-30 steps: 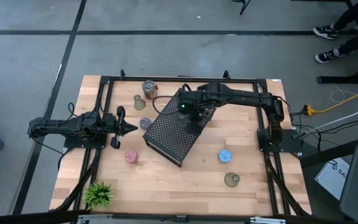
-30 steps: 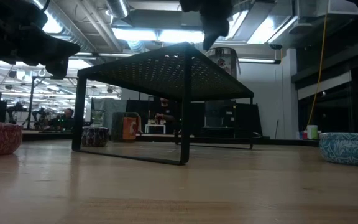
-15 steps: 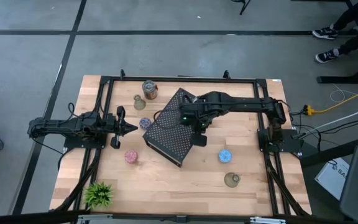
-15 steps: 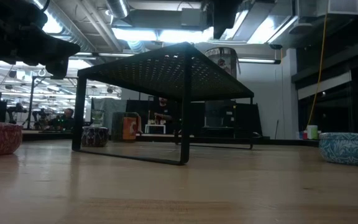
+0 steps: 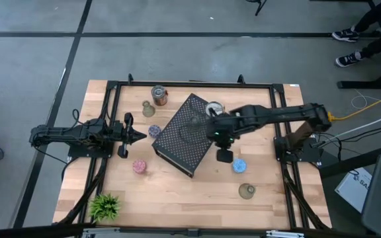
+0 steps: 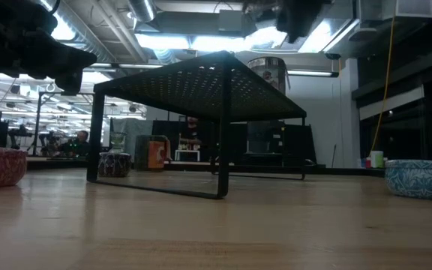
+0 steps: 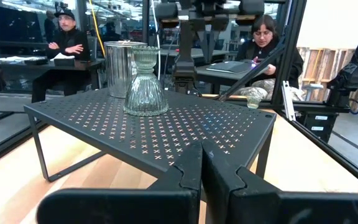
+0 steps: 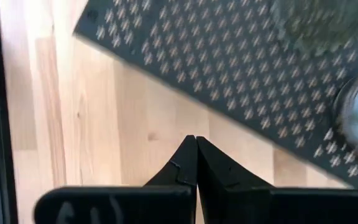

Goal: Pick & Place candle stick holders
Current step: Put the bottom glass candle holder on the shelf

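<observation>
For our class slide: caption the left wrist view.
Shut left gripper faces a black perforated stand bearing a glass holder and silver can.

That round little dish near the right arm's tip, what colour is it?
Light blue with a white pattern; the blue holder shows best in the low view.

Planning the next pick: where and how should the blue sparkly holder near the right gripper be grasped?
Grip the blue holder across its round rim, from straight above: it sits low, upright and apart from the rack; right gripper is beside it, shut.

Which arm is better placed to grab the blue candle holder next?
Right, probably. The right gripper hangs shut just beside the blue candle holder, while the left gripper waits across the black perforated stand.
</observation>
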You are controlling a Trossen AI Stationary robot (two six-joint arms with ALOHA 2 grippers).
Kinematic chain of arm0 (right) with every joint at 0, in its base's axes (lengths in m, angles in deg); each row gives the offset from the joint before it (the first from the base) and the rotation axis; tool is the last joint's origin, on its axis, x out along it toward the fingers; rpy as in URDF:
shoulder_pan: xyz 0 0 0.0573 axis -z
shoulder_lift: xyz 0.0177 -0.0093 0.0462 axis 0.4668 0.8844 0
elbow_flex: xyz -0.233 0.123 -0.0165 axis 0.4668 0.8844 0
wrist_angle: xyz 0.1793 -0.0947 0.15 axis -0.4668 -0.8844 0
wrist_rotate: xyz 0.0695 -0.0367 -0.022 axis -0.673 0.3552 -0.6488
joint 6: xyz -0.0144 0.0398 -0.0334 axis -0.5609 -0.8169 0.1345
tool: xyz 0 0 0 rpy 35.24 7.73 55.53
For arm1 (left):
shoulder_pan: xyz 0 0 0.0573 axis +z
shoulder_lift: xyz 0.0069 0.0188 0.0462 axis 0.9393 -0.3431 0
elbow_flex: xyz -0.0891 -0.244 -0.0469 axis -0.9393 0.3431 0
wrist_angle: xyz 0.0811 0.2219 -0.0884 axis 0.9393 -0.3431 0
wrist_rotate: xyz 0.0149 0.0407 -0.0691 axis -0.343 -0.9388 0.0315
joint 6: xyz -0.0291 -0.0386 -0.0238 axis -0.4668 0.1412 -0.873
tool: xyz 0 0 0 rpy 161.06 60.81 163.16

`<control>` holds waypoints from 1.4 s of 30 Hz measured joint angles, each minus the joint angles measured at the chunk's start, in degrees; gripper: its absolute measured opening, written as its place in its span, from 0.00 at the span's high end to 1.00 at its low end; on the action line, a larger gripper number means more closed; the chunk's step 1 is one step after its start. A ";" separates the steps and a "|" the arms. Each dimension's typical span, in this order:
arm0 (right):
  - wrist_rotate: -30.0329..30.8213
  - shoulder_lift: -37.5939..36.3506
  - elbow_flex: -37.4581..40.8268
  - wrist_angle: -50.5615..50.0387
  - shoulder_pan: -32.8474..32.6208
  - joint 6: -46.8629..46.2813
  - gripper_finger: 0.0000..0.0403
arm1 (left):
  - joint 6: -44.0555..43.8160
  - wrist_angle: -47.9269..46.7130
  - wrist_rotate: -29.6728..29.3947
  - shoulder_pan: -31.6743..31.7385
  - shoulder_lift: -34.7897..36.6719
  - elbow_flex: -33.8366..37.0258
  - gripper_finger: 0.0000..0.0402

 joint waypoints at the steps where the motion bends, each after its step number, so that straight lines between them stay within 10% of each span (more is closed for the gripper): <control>1: -0.02 -1.66 2.43 1.03 -0.48 0.00 0.99 | -0.02 0.00 0.00 0.00 0.00 0.00 1.00; 9: 0.02 -12.88 19.65 9.81 -4.43 0.09 0.99 | 0.00 0.00 0.00 0.00 -0.21 -0.01 1.00; 24: 0.20 -15.59 23.33 11.71 -12.98 -1.09 0.97 | -0.02 0.00 0.00 0.00 -0.22 -0.01 1.00; 42: 4.72 -15.13 23.33 9.31 -26.68 -12.32 0.58 | 0.00 0.00 0.00 -0.01 -0.26 0.00 1.00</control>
